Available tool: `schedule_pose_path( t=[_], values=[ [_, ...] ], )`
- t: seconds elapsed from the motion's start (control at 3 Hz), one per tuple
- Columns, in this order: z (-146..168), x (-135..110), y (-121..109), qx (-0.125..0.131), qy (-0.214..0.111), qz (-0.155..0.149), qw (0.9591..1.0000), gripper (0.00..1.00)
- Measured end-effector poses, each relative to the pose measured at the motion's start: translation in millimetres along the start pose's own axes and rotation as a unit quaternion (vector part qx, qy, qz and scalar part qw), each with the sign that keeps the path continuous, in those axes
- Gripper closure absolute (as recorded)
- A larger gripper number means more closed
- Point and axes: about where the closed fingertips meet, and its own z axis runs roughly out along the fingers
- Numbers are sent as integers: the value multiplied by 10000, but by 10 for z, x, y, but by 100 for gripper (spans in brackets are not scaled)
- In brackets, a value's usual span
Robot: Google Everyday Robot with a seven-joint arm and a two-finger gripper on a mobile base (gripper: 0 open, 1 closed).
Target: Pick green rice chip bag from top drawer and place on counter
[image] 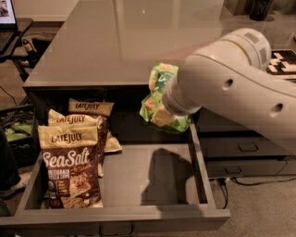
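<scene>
The green rice chip bag (158,79) hangs in the air above the back right of the open top drawer (152,178), level with the front edge of the counter (115,41). My gripper (164,99) is at the bag, at the end of the large white arm coming in from the right. The wrist hides the fingers, but the bag is lifted clear of the drawer floor and stays with the arm. The bag's lower part overlaps the drawer's right rear corner in the camera view.
Three brown "Late July" bags (69,166) stand in the drawer's left half. Narrower grey drawers with slot handles (245,148) are at the right under the arm. A black-and-white marker (284,62) lies on the counter's right side. A laptop (7,14) is at the far left.
</scene>
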Motion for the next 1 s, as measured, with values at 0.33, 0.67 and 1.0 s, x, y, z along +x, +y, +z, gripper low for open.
schedule_pose_path(
  t=[0.33,0.67,1.0],
  values=[
    [81,-280,-273,18,-127,-257,9996,100],
    [206,-565,-562,-31,-223,-528,9983,100],
    [394,-908,-874,-146,-285,-826,9961,100]
  ],
)
